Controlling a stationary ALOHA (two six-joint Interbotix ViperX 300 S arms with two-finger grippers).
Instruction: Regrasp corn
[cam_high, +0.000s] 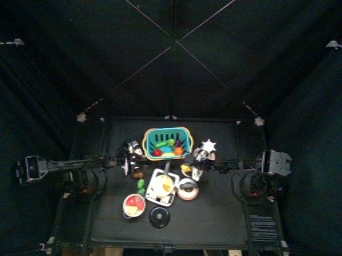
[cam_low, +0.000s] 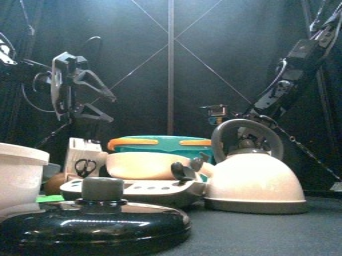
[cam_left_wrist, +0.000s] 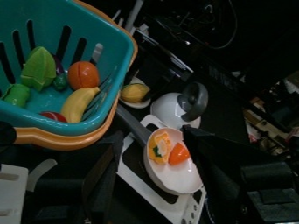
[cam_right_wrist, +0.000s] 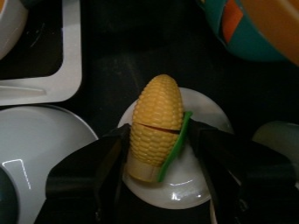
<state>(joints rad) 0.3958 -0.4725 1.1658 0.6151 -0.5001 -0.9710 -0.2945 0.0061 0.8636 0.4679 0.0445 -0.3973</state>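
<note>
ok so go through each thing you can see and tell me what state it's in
corn: lying on its side between the right gripper jaws, over a white dish.
green basket: holds toy produce.
kettle: upright, lid on.
black lid: lying flat at the table's front.
left gripper: raised, empty.

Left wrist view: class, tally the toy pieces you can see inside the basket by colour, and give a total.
green pieces: 3
orange piece: 1
yellow piece: 1
red piece: 1
purple piece: 1
Total: 7 seen in the basket; others may lie hidden beneath.
</note>
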